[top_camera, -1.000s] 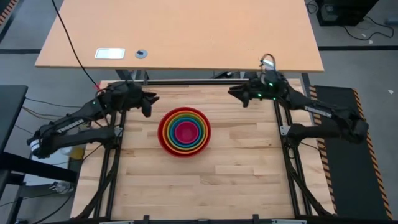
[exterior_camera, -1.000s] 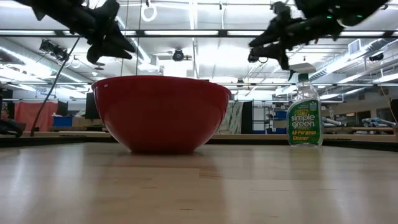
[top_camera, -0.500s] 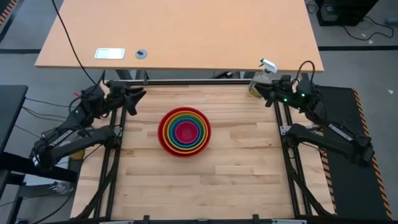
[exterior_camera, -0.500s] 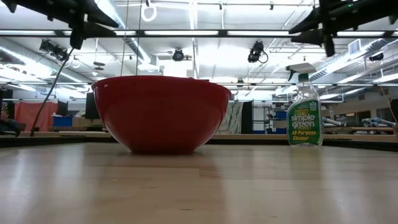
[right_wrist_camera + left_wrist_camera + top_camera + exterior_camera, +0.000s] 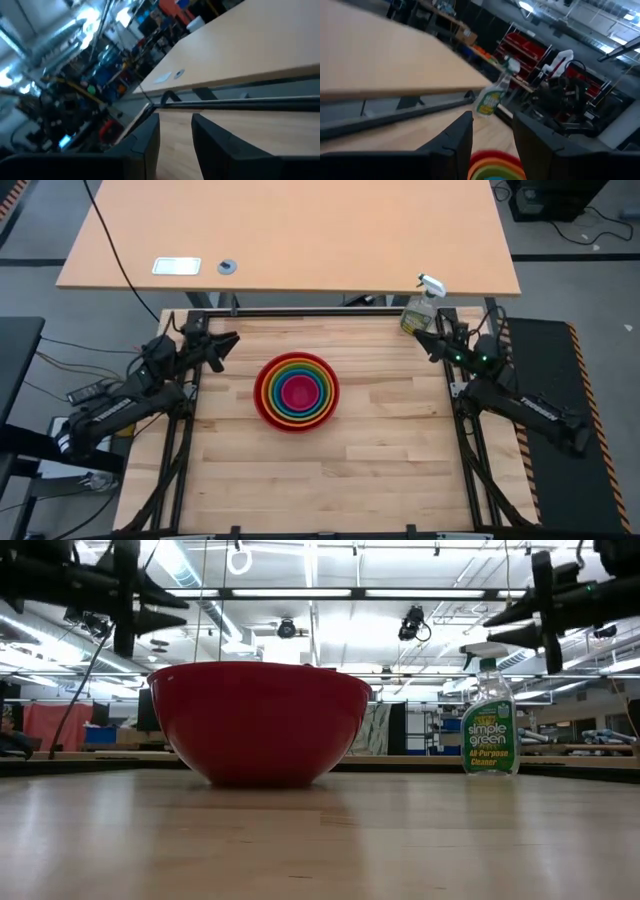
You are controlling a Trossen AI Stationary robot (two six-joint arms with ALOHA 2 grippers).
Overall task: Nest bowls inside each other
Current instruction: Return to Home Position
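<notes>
The bowls [image 5: 296, 392] stand nested in one stack at the table's middle: red outermost, then orange, green and blue, with pink innermost. The low view shows only the red bowl [image 5: 260, 723], resting on its base. My left gripper [image 5: 225, 340] hovers at the far left, open and empty, its fingers [image 5: 462, 137] level and pointing past the stack. At the far right my right gripper [image 5: 422, 338] hovers open and empty, with a gap showing between its fingers [image 5: 150, 135]. Both are well clear of the bowls.
A clear spray bottle [image 5: 418, 310] with a green label [image 5: 490, 735] stands at the table's far right corner, just beyond my right gripper. A second tan table [image 5: 290, 235] lies behind the far edge. Bare wood lies in front of the stack.
Both grippers have drawn back, the left slightly toward the table's left edge, the right toward the right edge past the bottle. The right has sunk a little and both have tipped to level. The bowls have not moved.
</notes>
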